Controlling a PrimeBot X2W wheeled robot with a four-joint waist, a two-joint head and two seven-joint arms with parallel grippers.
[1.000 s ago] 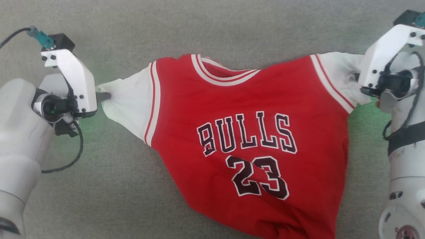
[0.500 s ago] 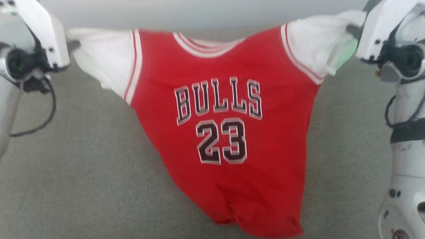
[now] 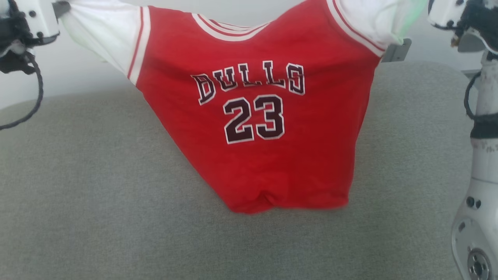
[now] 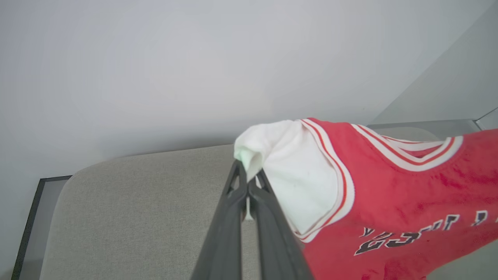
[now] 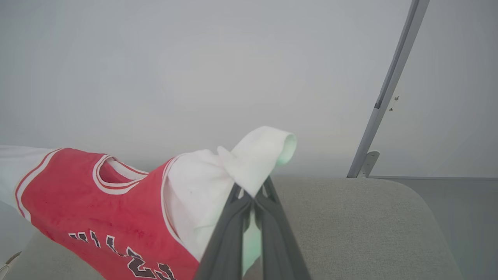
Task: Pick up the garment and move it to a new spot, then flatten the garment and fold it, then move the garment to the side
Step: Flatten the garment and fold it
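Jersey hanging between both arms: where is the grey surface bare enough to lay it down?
The grey surface is bare left of the garment, out to the cable, and across the strip in front of it. Right of it, the gap to the right forearm is narrower. Crowded: top corners, where left tool and right tool grip it.

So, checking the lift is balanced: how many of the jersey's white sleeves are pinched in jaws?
2. The sleeve on the robot's left is pinched at its cuff by the left jaws, shut; the sleeve on its right by the right jaws, shut. None hidden.
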